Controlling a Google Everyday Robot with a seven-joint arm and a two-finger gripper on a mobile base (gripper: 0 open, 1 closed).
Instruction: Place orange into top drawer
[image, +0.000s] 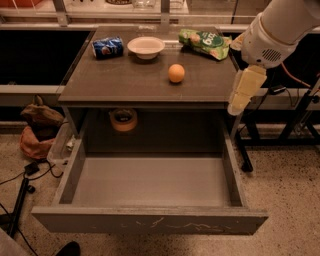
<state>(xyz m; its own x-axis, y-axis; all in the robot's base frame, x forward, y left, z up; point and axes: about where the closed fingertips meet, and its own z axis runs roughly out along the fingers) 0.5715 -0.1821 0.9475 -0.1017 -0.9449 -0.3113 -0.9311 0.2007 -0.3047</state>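
Grey drawer (150, 182) is pulled out wide at the bottom of the frame. Up above, the orange (176, 73) sits on the table (125, 82). My gripper (235, 106) hangs at the right, apart from it. It is wide open.

One high camera looks down over the top drawer (150, 182), hand (239, 100) at right.
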